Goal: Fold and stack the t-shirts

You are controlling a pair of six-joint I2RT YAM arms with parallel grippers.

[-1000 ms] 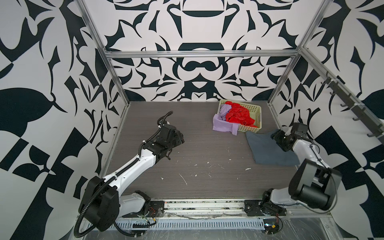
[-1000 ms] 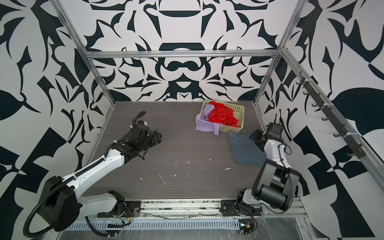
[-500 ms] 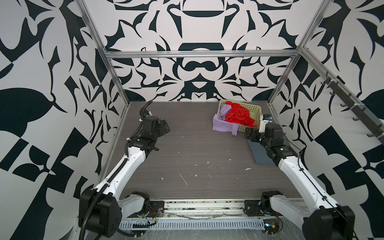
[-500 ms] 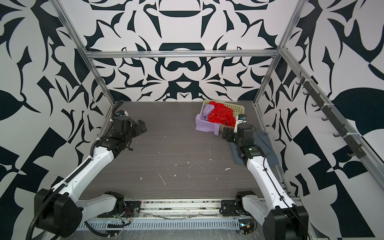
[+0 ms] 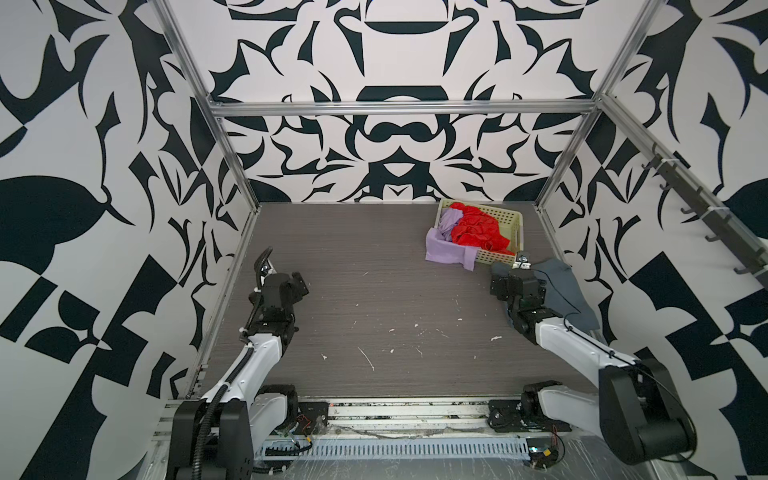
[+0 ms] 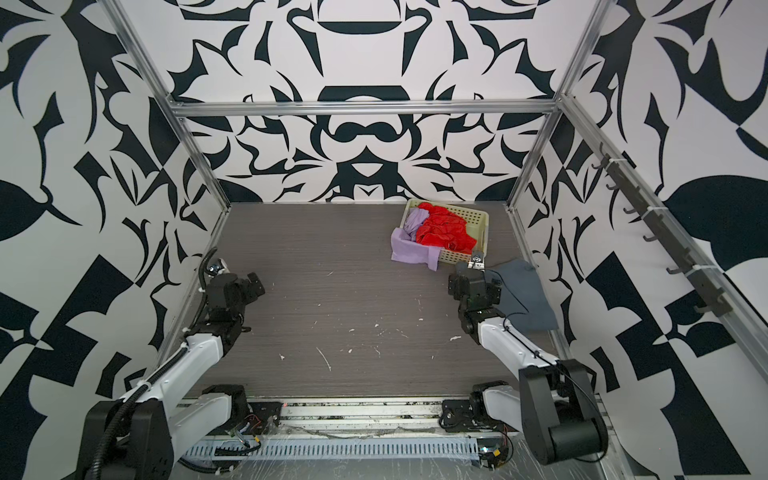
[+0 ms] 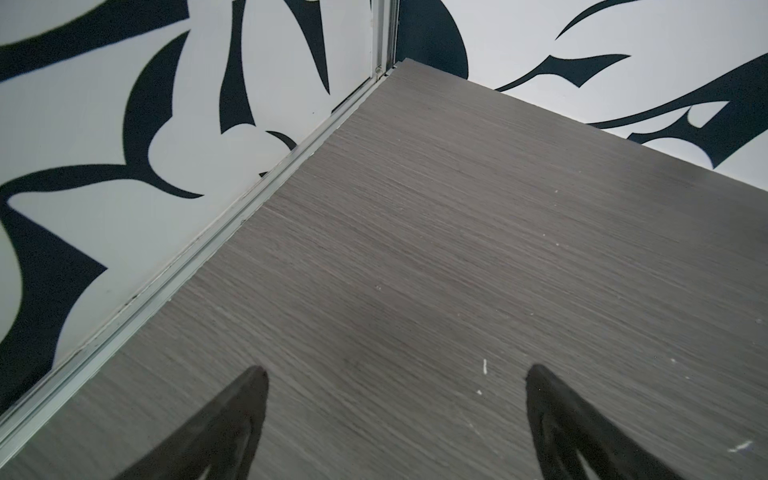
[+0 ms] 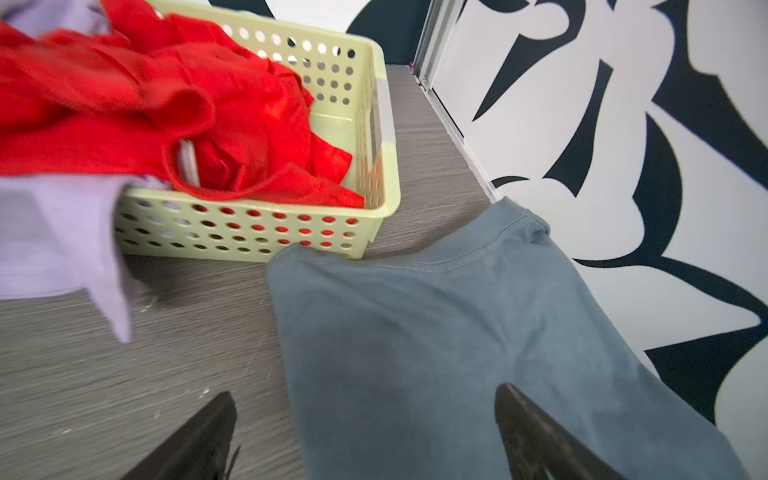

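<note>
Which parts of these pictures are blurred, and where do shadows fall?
In the right wrist view the red shirt and lilac shirt are smeared, yet the grey shirt shows a crisp seam, with a soft shadow ahead of the right pincer; in the left wrist view the table grain is sharp under a faint shadow; both top views are sharp and evenly lit.

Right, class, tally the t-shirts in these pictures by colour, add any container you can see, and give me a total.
red t-shirt: 1
lilac t-shirt: 1
blue-grey t-shirt: 1
cream perforated basket: 1
Total: 4
</note>
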